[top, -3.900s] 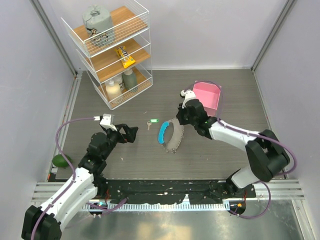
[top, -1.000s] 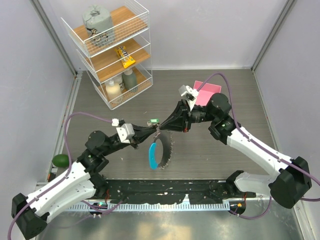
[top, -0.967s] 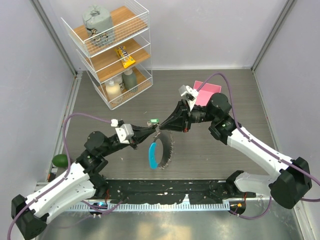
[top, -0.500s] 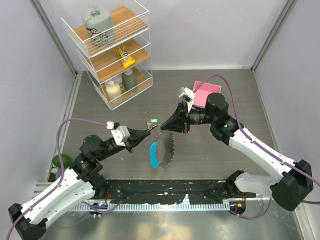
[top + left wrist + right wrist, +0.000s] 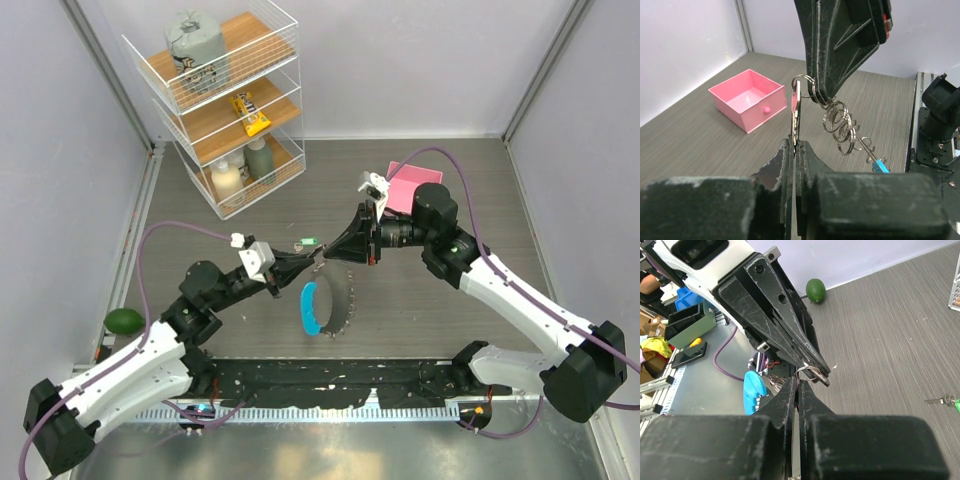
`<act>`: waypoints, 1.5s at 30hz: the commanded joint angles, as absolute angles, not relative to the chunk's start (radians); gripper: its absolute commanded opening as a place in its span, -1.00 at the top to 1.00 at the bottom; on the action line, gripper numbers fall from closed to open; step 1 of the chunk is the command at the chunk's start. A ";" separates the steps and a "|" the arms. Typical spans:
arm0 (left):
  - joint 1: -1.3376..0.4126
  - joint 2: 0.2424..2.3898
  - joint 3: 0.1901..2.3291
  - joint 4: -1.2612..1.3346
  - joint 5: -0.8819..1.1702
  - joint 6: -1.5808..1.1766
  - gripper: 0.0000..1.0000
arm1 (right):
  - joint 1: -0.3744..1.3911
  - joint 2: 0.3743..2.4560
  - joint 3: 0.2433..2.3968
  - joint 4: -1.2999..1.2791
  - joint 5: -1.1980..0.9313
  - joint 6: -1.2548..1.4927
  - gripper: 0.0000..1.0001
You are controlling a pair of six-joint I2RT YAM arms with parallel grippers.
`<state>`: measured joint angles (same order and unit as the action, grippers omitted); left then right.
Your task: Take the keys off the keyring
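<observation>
The keyring [image 5: 328,300] hangs in the air between both arms, its blue band [image 5: 309,308] to the left and the fringe of keys [image 5: 345,312] to the right. My right gripper [image 5: 336,254] is shut on its top, on the thin ring wire [image 5: 812,372]. My left gripper [image 5: 318,258] meets it tip to tip. In the left wrist view its jaws [image 5: 796,146] pinch a flat key [image 5: 796,112] that hangs from a small ring [image 5: 802,82] under the right fingers [image 5: 840,45]. More small rings [image 5: 840,125] dangle beside it.
A pink box [image 5: 416,183] stands behind the right arm. A loose key with a green tag [image 5: 307,243] lies on the table just beyond the grippers. A wire shelf rack [image 5: 225,100] is at the back left, and a lime [image 5: 124,320] lies at the left edge.
The left arm drew back to the left half a second ago and has come forward again to the right gripper. The hanging keyring swung slightly. The right gripper stayed shut.
</observation>
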<state>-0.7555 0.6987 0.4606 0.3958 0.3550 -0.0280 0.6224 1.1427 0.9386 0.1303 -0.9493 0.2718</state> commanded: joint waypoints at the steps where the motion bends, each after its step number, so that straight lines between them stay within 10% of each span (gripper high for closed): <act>1: -0.753 0.753 0.456 0.592 0.342 -0.043 0.62 | 0.637 1.098 1.014 0.066 -0.942 0.268 0.90; 11: -0.753 0.865 0.454 0.748 0.442 -0.113 0.03 | 0.637 1.103 1.055 -0.035 -0.928 0.253 0.89; 31: -0.756 0.949 0.474 0.811 0.574 -0.167 -0.04 | 0.637 1.117 1.094 -0.071 -0.928 0.255 0.89; 41: -0.759 0.896 0.514 0.675 0.492 -0.121 0.95 | 0.637 1.097 1.074 -0.092 -0.925 0.238 0.89; 45: -0.759 0.819 0.525 0.565 0.445 -0.066 1.00 | 0.637 1.085 1.063 -0.118 -0.916 0.213 0.89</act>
<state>-0.7555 0.8978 0.4740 0.6502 0.5076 -0.1341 0.6342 1.1278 1.0428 -0.1143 -0.9199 0.2352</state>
